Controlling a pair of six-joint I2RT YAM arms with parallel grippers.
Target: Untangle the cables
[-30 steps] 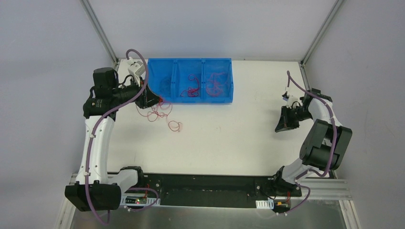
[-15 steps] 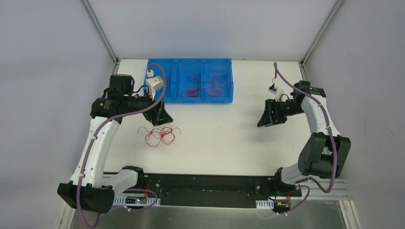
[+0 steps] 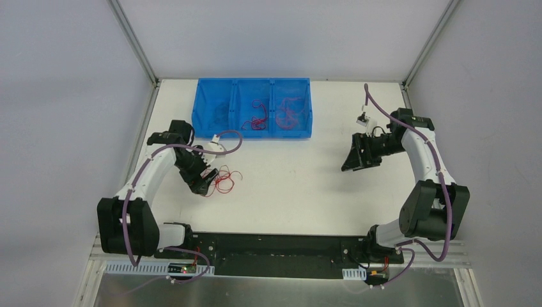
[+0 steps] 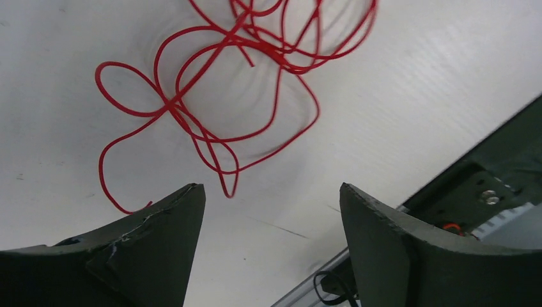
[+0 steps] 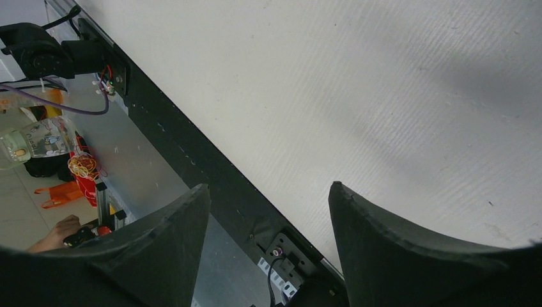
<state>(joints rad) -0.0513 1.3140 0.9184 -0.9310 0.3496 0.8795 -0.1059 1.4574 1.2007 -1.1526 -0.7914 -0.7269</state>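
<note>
— Cables first: what do you have in front of you?

— A loose knot of hair-thin red wire, all curls and crossing loops, lying flat on the white table. In your left wrist view the loops cross at several points, and a free end lies close to one fingertip. More red wire lies in the middle and right compartments of the blue bin. The left compartment holds something darker, too faint to name.

— And your tools?

— Your left gripper is right beside the knot, fingers spread, nothing between them. Your right gripper is likewise released and holds nothing. It hangs over the right half of the table, well apart from the wire.

— Edges?

— The knot sits toward the table's left side, between the bin at the far edge and the black base rail at the near edge. White tabletop stretches from it to your right gripper.

— Surroundings?

— Matte white board with a fine grain, pale grey walls, and an aluminium post rising from each far corner.
</note>
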